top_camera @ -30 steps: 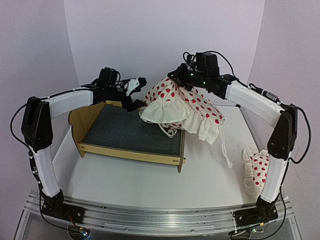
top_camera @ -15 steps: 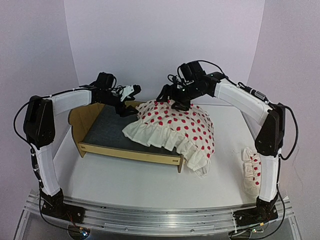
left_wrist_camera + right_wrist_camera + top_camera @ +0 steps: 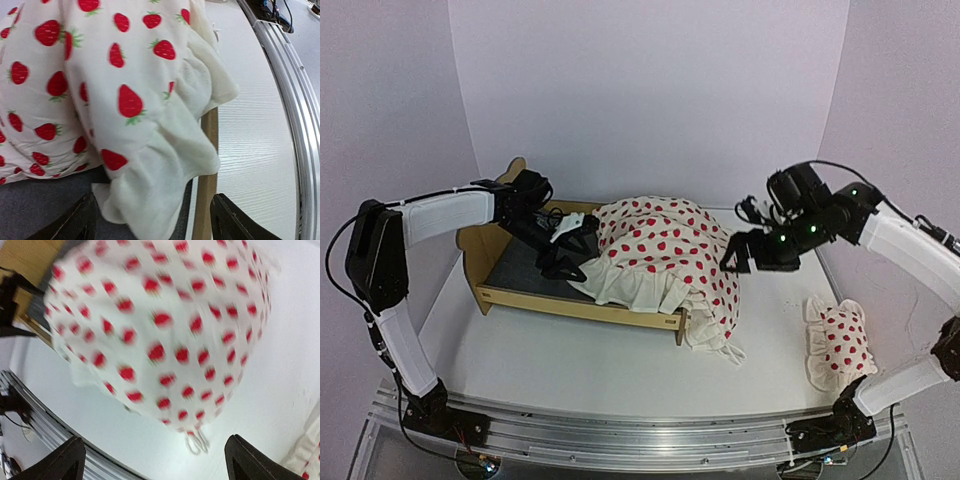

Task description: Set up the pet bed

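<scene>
top external: the pet bed (image 3: 550,300) sits left of centre, the duvet (image 3: 665,245) heaped over its right end. left gripper (image 3: 576,250) gapes wide at the hem, right gripper (image 3: 738,257) wide, empty, just right of it. spreading step, i judge; next, pinch the hem and draw it left.

White duvet (image 3: 665,240), red strawberry print, ruffled hem. Lies heaped, its right side spilling down onto the white counter (image 3: 600,365); cord loops trail at the low corner. Small matching ruffled pillow (image 3: 838,342) on the counter, well apart to the right. Aluminium rail (image 3: 640,437) along the near edge.
</scene>
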`<state>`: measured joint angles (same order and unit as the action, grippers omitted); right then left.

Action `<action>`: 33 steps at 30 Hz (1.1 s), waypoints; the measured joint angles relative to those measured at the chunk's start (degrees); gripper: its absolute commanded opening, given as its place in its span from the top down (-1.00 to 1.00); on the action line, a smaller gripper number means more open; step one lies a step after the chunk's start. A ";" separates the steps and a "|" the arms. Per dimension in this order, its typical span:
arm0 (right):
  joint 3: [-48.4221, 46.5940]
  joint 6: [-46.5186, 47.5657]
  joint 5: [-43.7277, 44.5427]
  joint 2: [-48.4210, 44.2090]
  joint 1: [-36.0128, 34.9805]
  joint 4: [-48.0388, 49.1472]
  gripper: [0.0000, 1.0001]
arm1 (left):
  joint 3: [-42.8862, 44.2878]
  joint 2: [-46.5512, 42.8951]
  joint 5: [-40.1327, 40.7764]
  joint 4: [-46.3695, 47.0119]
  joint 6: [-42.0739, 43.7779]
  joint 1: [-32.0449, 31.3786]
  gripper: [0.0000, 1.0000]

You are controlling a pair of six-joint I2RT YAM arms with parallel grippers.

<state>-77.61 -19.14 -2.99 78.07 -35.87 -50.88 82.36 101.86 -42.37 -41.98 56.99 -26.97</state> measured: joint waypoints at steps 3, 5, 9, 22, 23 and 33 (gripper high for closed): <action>16.90 -0.27 -2.18 -3.90 0.15 4.40 -0.72 | -1.24 0.04 0.60 0.12 0.05 -1.00 -0.40; 25.85 -1.09 -3.64 -4.20 0.15 6.04 -0.70 | -1.64 0.21 0.98 0.26 -0.01 -0.93 -0.33; 35.85 -3.88 -6.45 -4.95 0.15 13.09 -0.67 | -2.70 0.93 2.03 1.06 -0.23 -1.10 -0.16; 42.51 -10.82 -5.21 3.01 0.15 44.13 0.07 | -3.16 3.32 5.09 6.03 -6.02 -2.70 1.00; 42.50 -11.15 -5.03 3.92 0.15 45.12 0.20 | -3.14 3.32 5.10 6.20 -6.77 -2.66 1.00; 21.19 -7.78 -4.67 8.08 4.80 35.92 1.00 | 9.32 3.60 11.13 11.12 -18.28 0.76 1.00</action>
<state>-56.42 -26.92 -7.67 86.15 -31.07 -14.96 91.68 105.47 -31.24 -30.85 38.71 -26.21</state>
